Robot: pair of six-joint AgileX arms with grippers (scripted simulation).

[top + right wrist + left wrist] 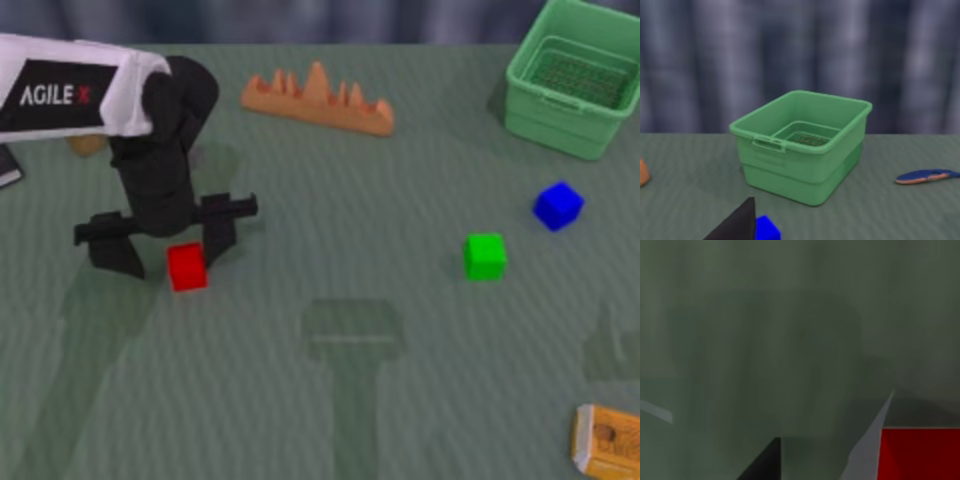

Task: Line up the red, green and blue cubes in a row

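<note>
Your left gripper (165,250) stands low over the red cube (186,266) at the table's left, jaws wide and straddling it, ready to close. The green cube (485,255) and blue cube (557,205) wait well apart at right.

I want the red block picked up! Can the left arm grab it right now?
Probably yes. The left gripper hangs open right by the red cube, one finger on each side of it, and nothing lies between them. The right arm is out of the top view.
</note>
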